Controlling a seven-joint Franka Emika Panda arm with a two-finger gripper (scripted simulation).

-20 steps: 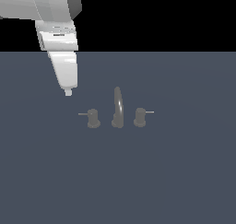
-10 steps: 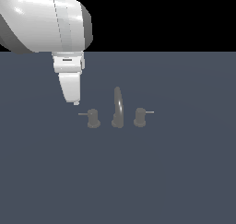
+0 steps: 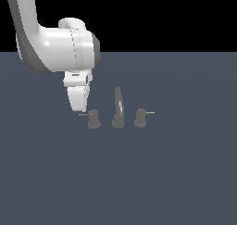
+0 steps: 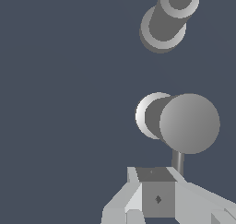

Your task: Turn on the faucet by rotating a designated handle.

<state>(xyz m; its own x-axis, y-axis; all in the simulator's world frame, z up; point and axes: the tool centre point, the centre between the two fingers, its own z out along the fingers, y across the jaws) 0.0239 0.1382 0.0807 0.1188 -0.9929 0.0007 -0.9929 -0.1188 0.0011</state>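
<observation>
The gripper [image 3: 79,109], its finger spread unreadable, hangs beside the handle [image 3: 93,118], whose lever rod [image 3: 84,114] looks unturned; faucet [image 3: 118,109] apparently not on yet.

Dull-grey faucet [image 3: 118,109] stands upright on the dark surface: slim arched spout in the middle, stubby knob either side. The handle [image 3: 94,119], on the exterior view's left, has its thin rod pointing left.

A flat slate-blue surface [image 3: 185,173] meets a black backdrop [image 3: 162,15].
</observation>
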